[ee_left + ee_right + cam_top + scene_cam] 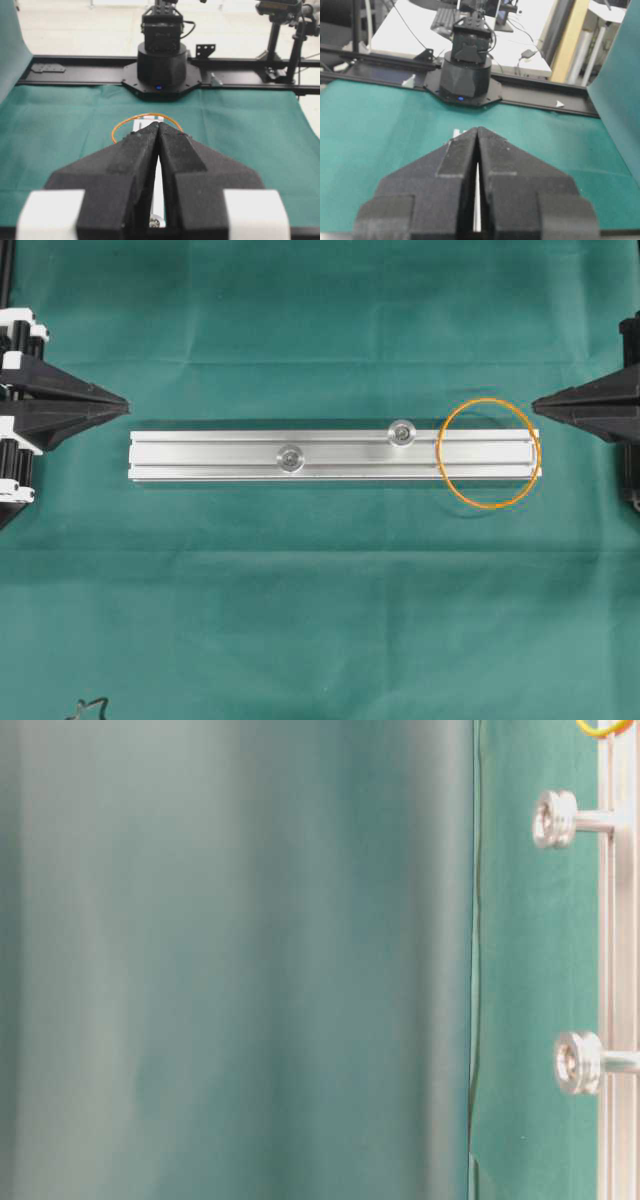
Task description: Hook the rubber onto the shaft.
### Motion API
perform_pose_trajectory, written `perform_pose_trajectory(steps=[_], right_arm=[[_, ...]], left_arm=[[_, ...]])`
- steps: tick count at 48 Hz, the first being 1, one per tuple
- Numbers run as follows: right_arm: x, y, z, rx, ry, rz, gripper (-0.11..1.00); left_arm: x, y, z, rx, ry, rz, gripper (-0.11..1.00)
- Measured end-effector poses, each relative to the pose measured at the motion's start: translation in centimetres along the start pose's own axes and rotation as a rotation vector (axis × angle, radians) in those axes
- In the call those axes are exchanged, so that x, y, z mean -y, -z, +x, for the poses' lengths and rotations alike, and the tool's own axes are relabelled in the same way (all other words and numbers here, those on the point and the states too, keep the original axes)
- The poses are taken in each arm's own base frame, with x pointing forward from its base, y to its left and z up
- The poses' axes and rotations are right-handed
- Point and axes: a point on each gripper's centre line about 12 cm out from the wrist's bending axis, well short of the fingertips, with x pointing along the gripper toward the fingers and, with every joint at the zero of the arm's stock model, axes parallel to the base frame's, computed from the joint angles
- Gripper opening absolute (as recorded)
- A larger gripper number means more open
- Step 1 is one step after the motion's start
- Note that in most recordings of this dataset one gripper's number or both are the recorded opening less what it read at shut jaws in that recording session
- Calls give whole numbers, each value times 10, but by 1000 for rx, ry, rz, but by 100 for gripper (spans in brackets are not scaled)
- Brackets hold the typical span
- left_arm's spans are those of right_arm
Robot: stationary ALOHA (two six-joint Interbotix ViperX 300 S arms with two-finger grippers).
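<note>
**Resting band, idle tools**

Lying at centre right overhead, the rubber (pixel 489 453) circled the rail's (pixel 200 456) right end. Table-level showed two shafts (pixel 556 818) at the right edge. Wrist views showed the left tool (pixel 158 126) and right tool (pixel 477 130) clenched, empty.

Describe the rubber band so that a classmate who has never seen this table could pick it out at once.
A long silver rail lies across the middle of the green cloth. At its end nearest the right gripper, a thin orange band lies draped over it as a round loop. It is the only orange thing there, and hooked on neither of the rail's two silver pegs.
</note>
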Motion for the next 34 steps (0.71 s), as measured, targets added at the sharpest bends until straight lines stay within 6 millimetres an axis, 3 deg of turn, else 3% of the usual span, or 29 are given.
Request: perform_pose_trajectory(steps=[10, 21, 34], right_arm=[[0, 4, 2, -55, 0, 0, 3], [0, -5, 5, -95, -1, 0, 3], [0, -1, 7, -307, 9, 55, 3]], left_arm=[[0, 5, 0, -45, 3, 10, 0], [0, 4, 1, -78, 3, 9, 0], [-1, 20, -1, -298, -2, 9, 0]])
